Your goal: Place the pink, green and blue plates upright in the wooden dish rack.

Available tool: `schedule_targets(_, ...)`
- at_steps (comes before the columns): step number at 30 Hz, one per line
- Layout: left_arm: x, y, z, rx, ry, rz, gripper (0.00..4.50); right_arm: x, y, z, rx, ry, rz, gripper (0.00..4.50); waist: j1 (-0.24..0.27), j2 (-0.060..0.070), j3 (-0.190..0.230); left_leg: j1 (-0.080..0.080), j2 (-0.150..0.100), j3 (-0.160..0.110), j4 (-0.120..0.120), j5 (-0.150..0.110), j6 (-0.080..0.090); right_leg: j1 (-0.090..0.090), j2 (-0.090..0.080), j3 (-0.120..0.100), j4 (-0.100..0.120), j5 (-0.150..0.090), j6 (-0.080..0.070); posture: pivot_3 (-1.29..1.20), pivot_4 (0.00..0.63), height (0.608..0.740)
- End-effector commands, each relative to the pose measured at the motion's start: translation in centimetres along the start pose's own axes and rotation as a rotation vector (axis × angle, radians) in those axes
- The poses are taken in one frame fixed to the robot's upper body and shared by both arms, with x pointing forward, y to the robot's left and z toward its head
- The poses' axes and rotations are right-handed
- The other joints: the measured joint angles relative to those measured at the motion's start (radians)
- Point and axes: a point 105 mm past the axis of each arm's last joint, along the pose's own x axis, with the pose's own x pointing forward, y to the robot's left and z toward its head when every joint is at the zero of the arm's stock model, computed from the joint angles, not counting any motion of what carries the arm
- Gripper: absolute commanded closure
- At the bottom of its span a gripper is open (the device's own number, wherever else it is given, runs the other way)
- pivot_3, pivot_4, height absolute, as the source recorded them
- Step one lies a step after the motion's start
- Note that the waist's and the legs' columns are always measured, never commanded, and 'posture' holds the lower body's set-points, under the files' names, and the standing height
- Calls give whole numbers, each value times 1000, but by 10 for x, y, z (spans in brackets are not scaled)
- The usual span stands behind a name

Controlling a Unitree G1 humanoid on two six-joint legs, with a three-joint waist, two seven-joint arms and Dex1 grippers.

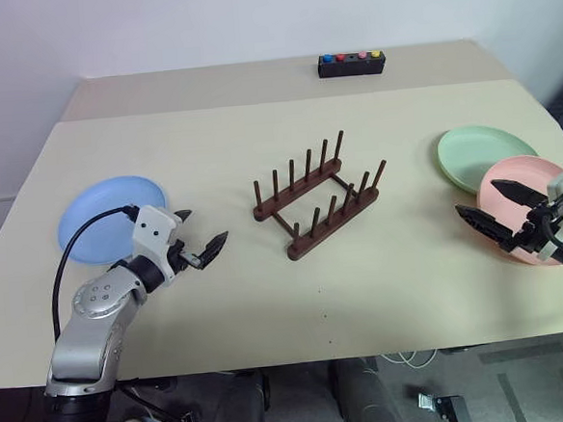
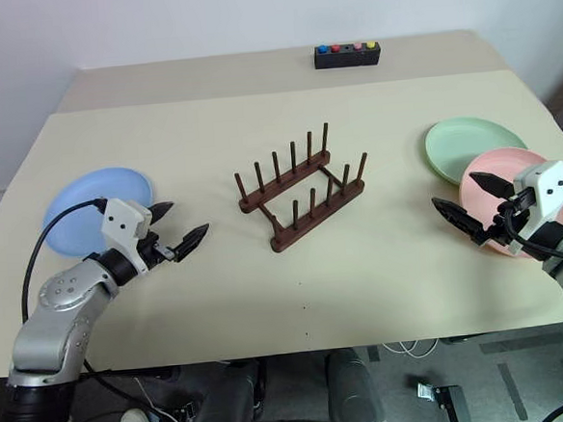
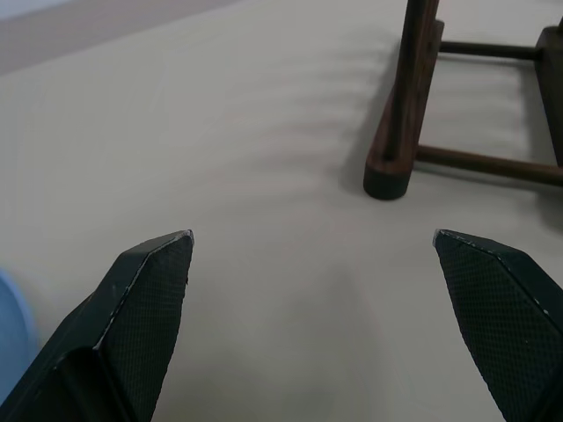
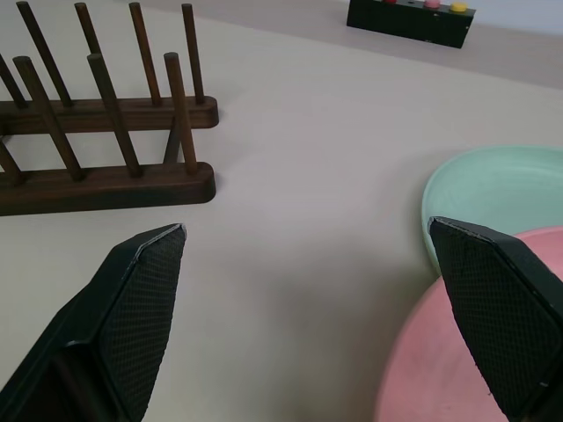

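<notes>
Left eye view: three plates lying flat around the empty rack

I am holding my left gripper (image 1: 199,231) and right gripper (image 1: 489,208) wide, gripping nothing. The wooden dish rack (image 1: 317,196) is standing mid-table. The blue plate (image 1: 108,217) is lying left of it; the green plate (image 1: 483,152) and pink plate (image 1: 525,206) are lying right of it, overlapping.
</notes>
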Motion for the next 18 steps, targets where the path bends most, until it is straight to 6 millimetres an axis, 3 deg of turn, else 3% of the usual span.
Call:
schedule_targets(1,-3,2,19,43,-46,-13,26,-3,0,17,-41,-38,2,0,0,0,0,0,0,0,0,0,0,0,0,0,0,0,0,0,150,740)
schedule_targets(11,10,-10,23,36,-75,-73,26,-12,-6,11,-68,19,-43,0,3,0,0,0,0,0,0,0,0,0,0,0,0,0,0,0,150,740)
schedule_targets(18,7,-22,16,36,-43,-143,26,-14,2,9,-79,36,-23,0,-2,0,0,0,0,0,0,0,0,0,0,0,0,0,0,0,150,740)
